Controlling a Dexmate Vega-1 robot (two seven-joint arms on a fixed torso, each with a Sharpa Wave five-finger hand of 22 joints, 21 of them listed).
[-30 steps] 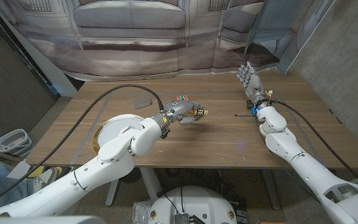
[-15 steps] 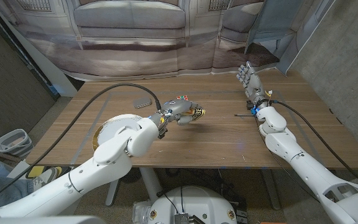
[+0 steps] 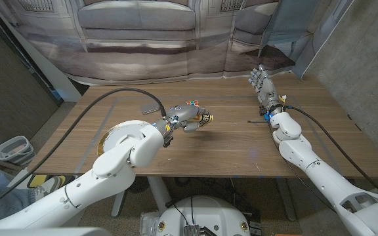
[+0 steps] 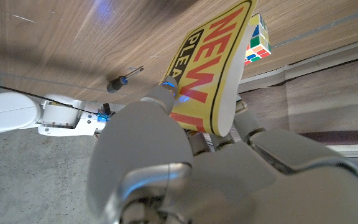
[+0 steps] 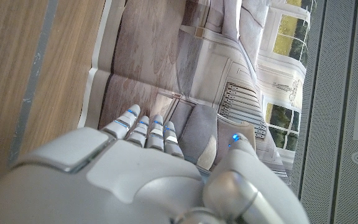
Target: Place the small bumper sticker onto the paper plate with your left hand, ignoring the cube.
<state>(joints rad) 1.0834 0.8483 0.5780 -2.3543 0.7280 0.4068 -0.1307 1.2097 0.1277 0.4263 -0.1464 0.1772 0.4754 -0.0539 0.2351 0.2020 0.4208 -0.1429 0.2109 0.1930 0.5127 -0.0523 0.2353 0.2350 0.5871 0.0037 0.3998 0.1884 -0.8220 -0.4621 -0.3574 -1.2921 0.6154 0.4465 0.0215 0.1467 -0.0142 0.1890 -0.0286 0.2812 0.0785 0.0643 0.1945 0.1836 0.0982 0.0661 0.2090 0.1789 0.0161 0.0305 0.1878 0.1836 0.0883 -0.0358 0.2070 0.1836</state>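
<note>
yellow bumper sticker (image 3: 204, 118) with red lettering, pinched in left hand (image 3: 188, 118) mid-frame; white paper plate (image 3: 110, 139) lies lower left.

Setting: robot test lab or studio dressed as a home. Evidence: wooden worktop (image 3: 241, 141) on a bare concrete floor (image 3: 35, 134); behind the worktop, a hanging printed backdrop (image 3: 176, 39) picturing a sofa, panelled walls and windows, creased at its lower edge; beside the backdrop, a grey concrete wall (image 3: 366, 52); left of the worktop, a small basket (image 3: 13, 149) on the floor.
</note>
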